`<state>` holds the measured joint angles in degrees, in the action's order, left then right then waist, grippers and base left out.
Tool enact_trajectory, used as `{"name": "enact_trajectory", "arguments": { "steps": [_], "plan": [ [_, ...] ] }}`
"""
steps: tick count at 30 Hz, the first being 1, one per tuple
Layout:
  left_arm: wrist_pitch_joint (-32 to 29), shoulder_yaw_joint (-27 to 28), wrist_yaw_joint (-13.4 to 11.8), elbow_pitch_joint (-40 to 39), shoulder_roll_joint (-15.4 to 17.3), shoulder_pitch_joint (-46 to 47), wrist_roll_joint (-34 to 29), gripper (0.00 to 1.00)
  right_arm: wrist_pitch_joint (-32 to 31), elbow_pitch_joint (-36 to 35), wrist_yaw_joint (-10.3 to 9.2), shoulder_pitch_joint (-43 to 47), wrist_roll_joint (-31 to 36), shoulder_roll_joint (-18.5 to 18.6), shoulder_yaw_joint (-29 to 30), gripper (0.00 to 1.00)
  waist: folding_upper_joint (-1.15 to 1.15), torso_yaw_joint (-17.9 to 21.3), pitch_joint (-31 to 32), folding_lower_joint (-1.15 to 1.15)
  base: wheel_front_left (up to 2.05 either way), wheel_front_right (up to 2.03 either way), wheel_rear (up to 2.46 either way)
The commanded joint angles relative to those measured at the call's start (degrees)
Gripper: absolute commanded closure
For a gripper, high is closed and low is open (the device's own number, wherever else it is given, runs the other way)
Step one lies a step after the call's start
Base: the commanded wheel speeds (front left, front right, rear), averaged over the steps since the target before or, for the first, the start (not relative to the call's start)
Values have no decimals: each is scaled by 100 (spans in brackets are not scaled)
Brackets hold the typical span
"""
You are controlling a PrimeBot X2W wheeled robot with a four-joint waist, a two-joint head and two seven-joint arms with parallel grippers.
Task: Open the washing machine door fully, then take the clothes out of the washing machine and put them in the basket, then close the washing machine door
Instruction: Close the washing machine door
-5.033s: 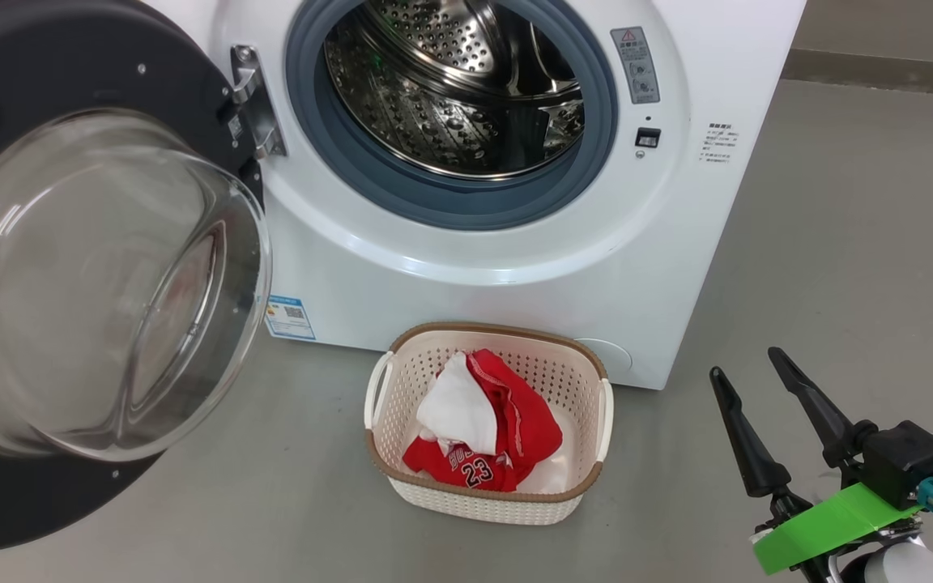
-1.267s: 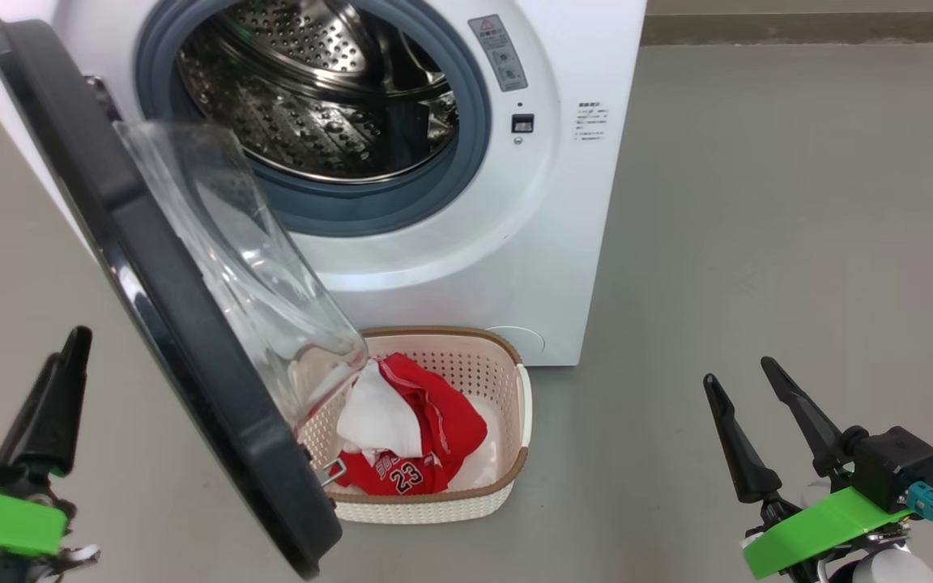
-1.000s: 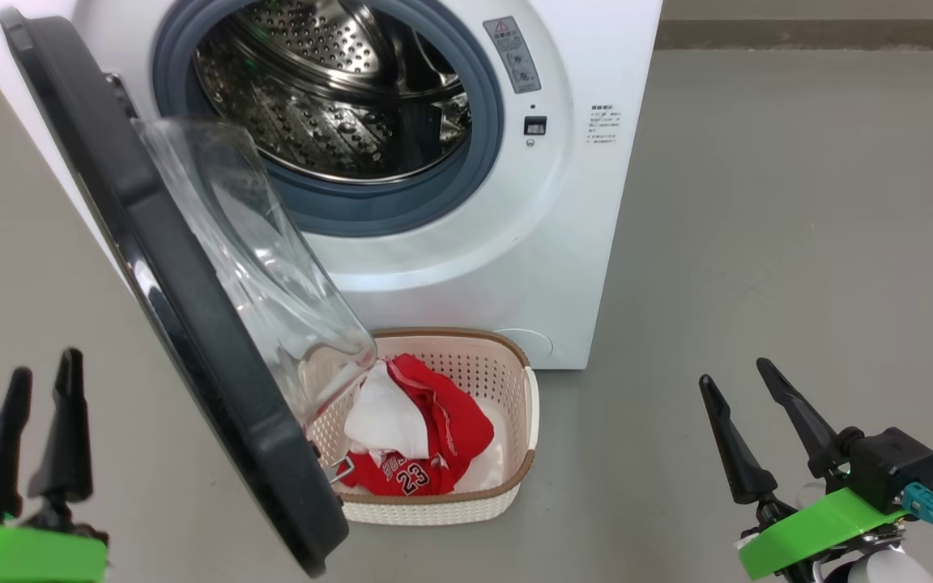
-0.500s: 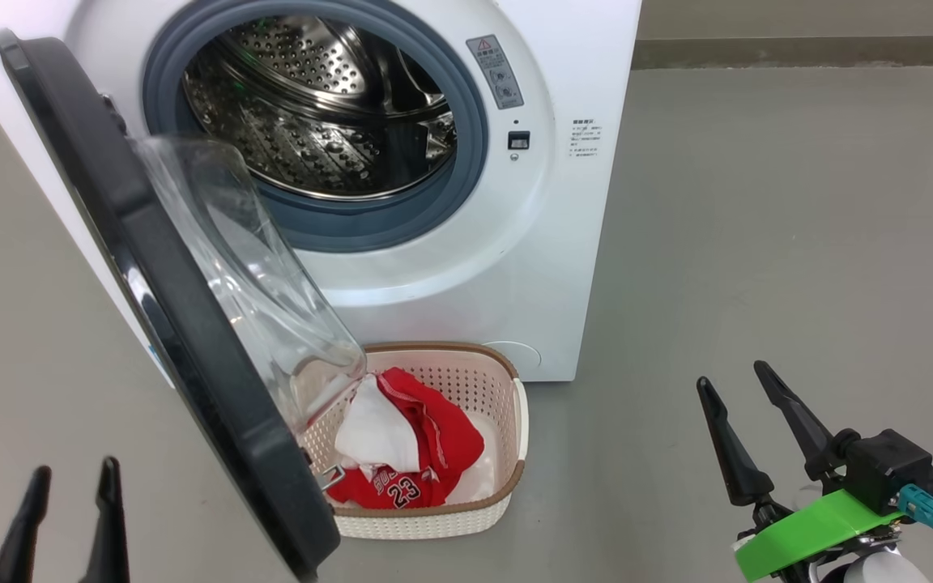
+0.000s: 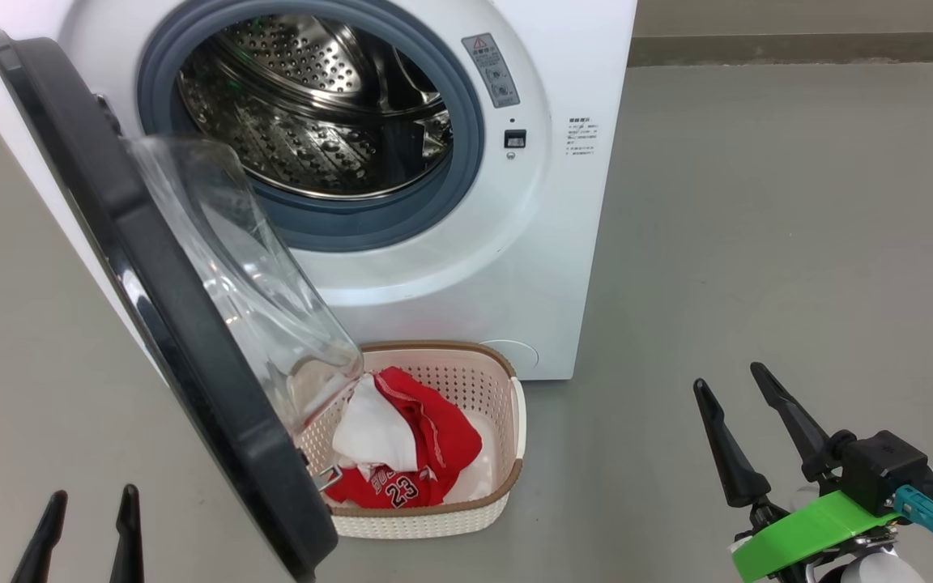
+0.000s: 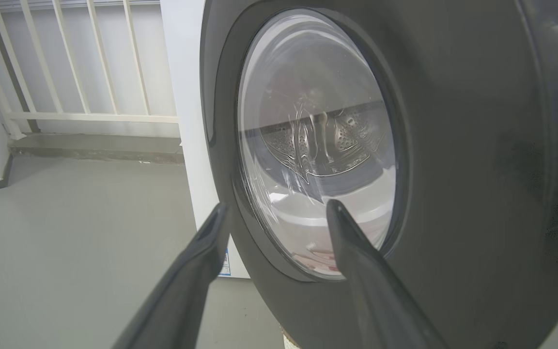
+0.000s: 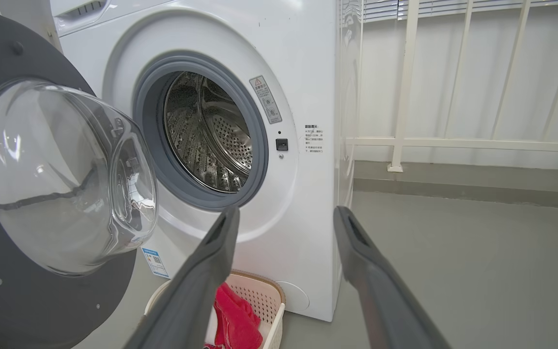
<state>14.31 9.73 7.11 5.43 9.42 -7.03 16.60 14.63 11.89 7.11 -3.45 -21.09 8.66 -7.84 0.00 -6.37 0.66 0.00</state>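
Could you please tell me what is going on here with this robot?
The washing machine looks unloaded: its drum appears empty, and the clothes, a red number 23 jersey and a white cloth, lie in the basket. The door stands partly open, not yet closed. The left gripper faces the door's outer side and the right gripper hangs off to the right; both have fingers apart and hold nothing.

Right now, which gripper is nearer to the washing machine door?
Left. The left gripper is close to the washing machine door, at its black outer side; the right gripper stands far off, to the right of the basket.
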Motion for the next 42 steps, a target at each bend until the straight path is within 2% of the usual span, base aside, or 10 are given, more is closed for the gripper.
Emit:
{"name": "enact_trajectory", "arguments": {
  "steps": [1,32,33,35,36,42],
  "plan": [
    [68,251,36,-131,46,121,-47,0,37,-110,37,-110,43,31,-82,0,0,8,8,0,0,0,0],
    [69,203,37,-23,5,-159,-265,0,37,-80,37,-64,43,-54,-87,0,0,115,146,0,0,0,0],
    [69,176,37,-9,16,-159,-272,17,37,-78,37,-64,42,-52,-87,0,0,113,144,0,0,0,0],
    [69,103,37,65,53,-165,-282,97,37,-71,37,-60,39,-48,-94,0,0,114,145,0,0,0,0],
    [69,78,37,107,53,-155,-248,100,37,-68,37,-59,38,-45,-97,0,0,113,145,0,0,0,0],
    [-83,90,37,208,33,109,380,100,37,-60,37,-38,42,-38,-100,0,0,106,144,0,0,0,0]
  ]
}}
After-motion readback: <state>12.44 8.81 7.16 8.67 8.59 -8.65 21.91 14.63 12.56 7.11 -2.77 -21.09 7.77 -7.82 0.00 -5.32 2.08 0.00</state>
